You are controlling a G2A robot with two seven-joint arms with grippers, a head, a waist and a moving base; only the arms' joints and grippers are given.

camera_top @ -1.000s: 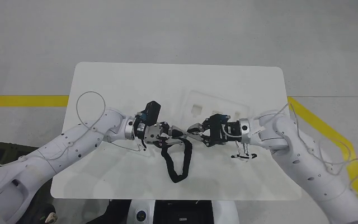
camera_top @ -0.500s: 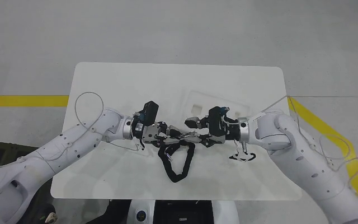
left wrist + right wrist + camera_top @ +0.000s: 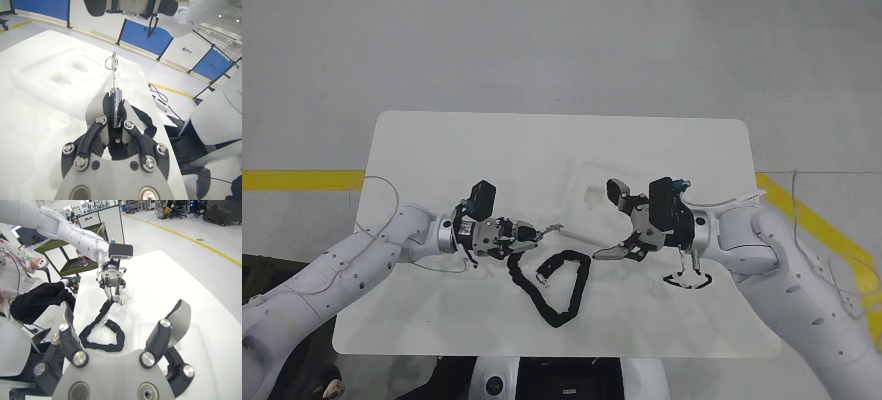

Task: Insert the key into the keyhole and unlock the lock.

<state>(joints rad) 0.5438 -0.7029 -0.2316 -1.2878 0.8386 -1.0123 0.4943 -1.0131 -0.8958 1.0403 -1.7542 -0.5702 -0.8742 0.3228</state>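
My left gripper (image 3: 519, 238) (image 3: 115, 97) is shut on the chrome lock cylinder (image 3: 115, 108) (image 3: 114, 298), held well above the table. The silver key (image 3: 114, 65) (image 3: 553, 229) with its ring sticks out of the cylinder's keyhole. The black fabric-covered chain (image 3: 554, 290) (image 3: 105, 344) hangs from the cylinder and loops on the table. Its free end with a metal pin (image 3: 103, 323) lies apart from the cylinder. My right gripper (image 3: 615, 222) (image 3: 123, 315) stands wide open to the right of the key, holding nothing.
A white foam tray (image 3: 642, 185) (image 3: 47, 83) with recesses lies behind and under the right gripper. A black cable loop (image 3: 688, 279) hangs by the right wrist. The table's front edge (image 3: 542, 350) runs close to the chain.
The right gripper has let go of the key, opened wide and drawn back to the right. The left gripper pulled the cylinder leftward, and the chain's end came free of it.
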